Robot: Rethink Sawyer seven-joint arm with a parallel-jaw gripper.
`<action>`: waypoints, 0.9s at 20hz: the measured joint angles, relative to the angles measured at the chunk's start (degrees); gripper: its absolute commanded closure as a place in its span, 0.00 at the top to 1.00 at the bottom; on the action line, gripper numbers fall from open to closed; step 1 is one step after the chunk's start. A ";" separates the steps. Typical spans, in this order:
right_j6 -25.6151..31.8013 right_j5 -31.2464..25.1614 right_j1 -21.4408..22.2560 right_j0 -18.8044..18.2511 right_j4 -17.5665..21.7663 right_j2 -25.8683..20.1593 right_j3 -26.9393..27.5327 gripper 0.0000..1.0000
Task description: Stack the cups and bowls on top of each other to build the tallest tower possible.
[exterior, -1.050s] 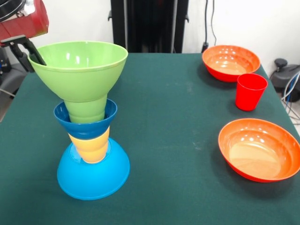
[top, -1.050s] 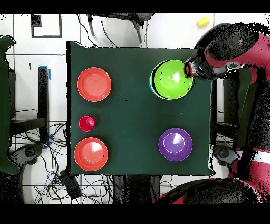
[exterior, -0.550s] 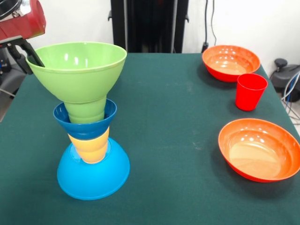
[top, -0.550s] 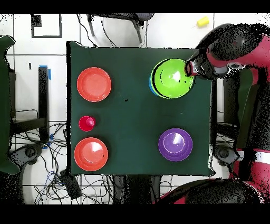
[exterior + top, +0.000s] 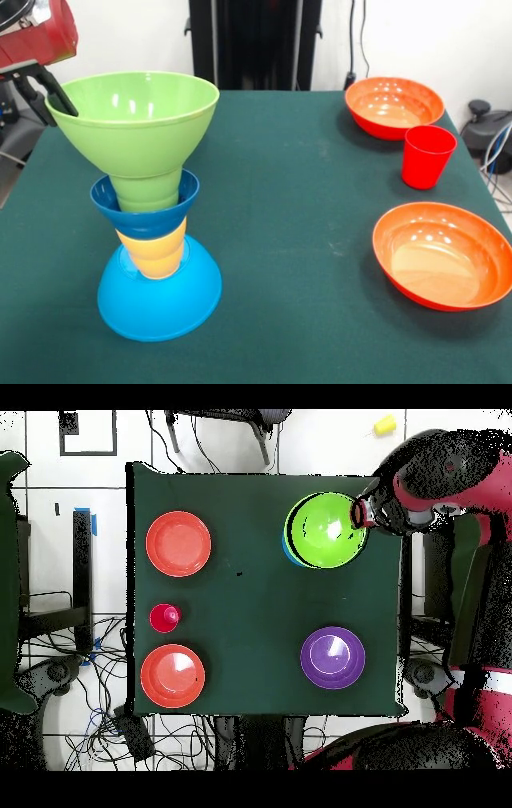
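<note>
desk (image 5: pixel 304 240) of dark green cloth carries everything; no writing readable. tower (image 5: pixel 148 216): inverted light-blue bowl, yellow cup, dark blue bowl, green cup, glossy green bowl (image 5: pixel 134 112) on top. fingers (image 5: pixel 54 94) pinch that bowl's rim. well apart from them: purple bowl (image 5: pixel 333 656), two orange bowls (image 5: pixel 444 254), red cup (image 5: pixel 427 156).

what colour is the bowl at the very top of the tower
Light green; the bowl shows best in the front view.
</note>
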State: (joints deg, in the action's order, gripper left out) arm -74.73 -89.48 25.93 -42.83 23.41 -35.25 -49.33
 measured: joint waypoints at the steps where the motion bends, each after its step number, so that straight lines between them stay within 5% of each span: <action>1: 0.00 -0.01 0.00 -0.02 -0.07 -0.01 -0.06 0.00; 18: 0.00 0.00 0.05 -0.94 -0.96 -0.05 -1.03 0.00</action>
State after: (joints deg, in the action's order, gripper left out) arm -74.73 -89.48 25.98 -43.77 22.45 -35.30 -50.36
